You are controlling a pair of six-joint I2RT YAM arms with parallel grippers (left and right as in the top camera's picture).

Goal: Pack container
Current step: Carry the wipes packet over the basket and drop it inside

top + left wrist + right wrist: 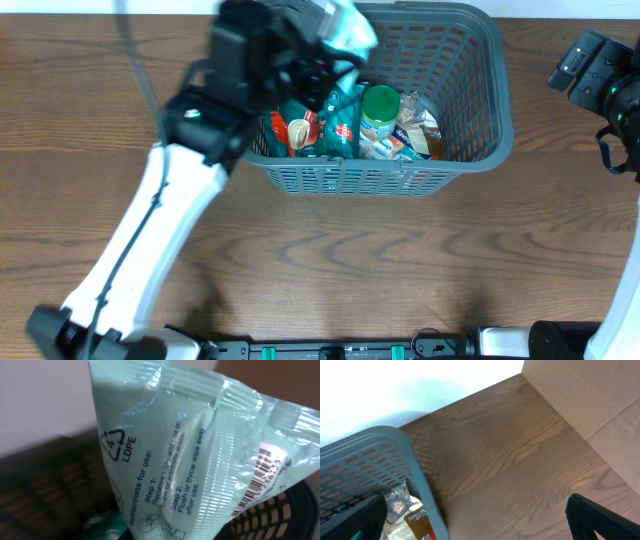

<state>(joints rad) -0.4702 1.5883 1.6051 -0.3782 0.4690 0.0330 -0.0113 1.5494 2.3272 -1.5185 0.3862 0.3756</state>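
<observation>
**A:** Here's the container (480, 100), the big dark grey basket, sitting on the far middle of the table (300, 270). It's far from empty.

**B:** No, there's a good load in there. I see a green-lidded jar (380, 105) standing near the middle, teal packets (335, 125) leaning to its left, and crinkly snack packets (422, 125) on its right. So much of the packing looks done.

**A:** And the left gripper (315, 55)?

**B:** It's over the basket's left half, closed tight on a pale green wipes packet (200, 460). The wrist camera sees almost nothing else, just the printed back, a barcode and the basket's lattice wall below. The fingers themselves are hidden behind the packet.

**A:** So the packet isn't in yet?

**B:** I'd say not. It hangs above the rim rather than lying among the others. What's left for this one is to lower it and let go — there seems to be room by the teal packets.

**A:** And the right gripper (475, 521)?

**B:** Its jaws are wide apart and hold nothing. It's off at the basket's right-hand corner, outside the wall, above bare wood.

**A:** Anything waiting on the table?

**B:** I can't see any loose goods out there, so this may be among the last — but that's my judgement, not a certainty.
</observation>
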